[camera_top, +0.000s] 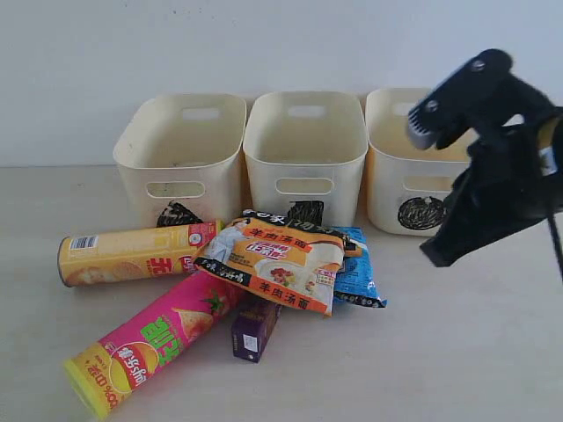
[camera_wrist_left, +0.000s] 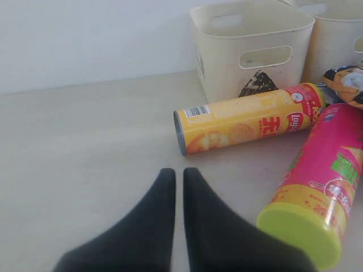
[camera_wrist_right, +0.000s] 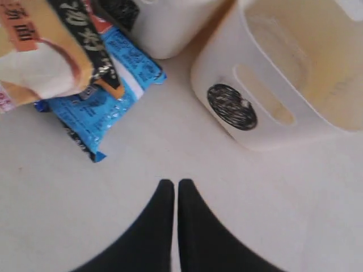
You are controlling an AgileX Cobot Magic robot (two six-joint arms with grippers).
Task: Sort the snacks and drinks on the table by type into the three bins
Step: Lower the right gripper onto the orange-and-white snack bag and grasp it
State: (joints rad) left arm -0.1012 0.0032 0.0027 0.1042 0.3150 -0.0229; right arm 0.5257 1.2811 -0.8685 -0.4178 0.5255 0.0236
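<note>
A yellow chip tube (camera_top: 132, 253) and a pink tube (camera_top: 149, 343) lie on the table (camera_top: 457, 352) in front of the three bins. An orange-white packet (camera_top: 273, 264) covers a blue packet (camera_top: 356, 274) and a dark packet (camera_top: 290, 217). The dark purple carton (camera_top: 255, 330) pokes out under the pile; the blue-and-white carton is hidden. My right gripper (camera_top: 435, 255) hangs shut and empty beside the circle bin (camera_top: 413, 167), above bare table (camera_wrist_right: 176, 184). My left gripper (camera_wrist_left: 178, 173) is shut and empty, short of the yellow tube (camera_wrist_left: 249, 119) and pink tube (camera_wrist_left: 323, 192).
The left bin (camera_top: 180, 154) and middle bin (camera_top: 305, 149) stand side by side against the white wall, their marks partly hidden by the pile. The circle mark (camera_wrist_right: 231, 107) faces my right gripper. All three bins look empty.
</note>
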